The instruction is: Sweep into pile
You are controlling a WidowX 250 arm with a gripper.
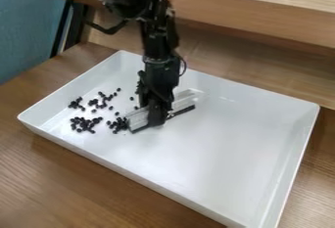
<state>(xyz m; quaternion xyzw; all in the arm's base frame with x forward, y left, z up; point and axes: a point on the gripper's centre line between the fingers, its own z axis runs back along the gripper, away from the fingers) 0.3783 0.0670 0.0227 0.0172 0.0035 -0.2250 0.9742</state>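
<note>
Many black beads (86, 124) lie centre-left in a tray (216, 148). The gripper (157, 119) has its jaws clamped on a clear sweeper (137, 118).

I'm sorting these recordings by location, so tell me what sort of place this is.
Probably an indoor tabletop work spot: a wooden table bears a white tray, a wooden ledge runs behind it, and what looks like a blue chair stands beside.
</note>
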